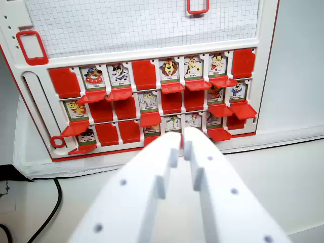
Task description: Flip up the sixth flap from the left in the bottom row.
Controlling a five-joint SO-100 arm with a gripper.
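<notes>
Gripper has its fingers nearly pressed together, tips just before the bottom row of the red board.

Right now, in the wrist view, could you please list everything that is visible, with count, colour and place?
game board: one, white with red trim and a grid panel, leaning at the back.
flaps: three rows, red, across the board's lower half; some show animal cards, others show plain red.
red-rimmed slots: two, at the board's upper left and top edge.
cable: one, black, lower left on the white surface.
gripper: one, white, rising from the bottom centre, tips close together at the bottom row.
</notes>
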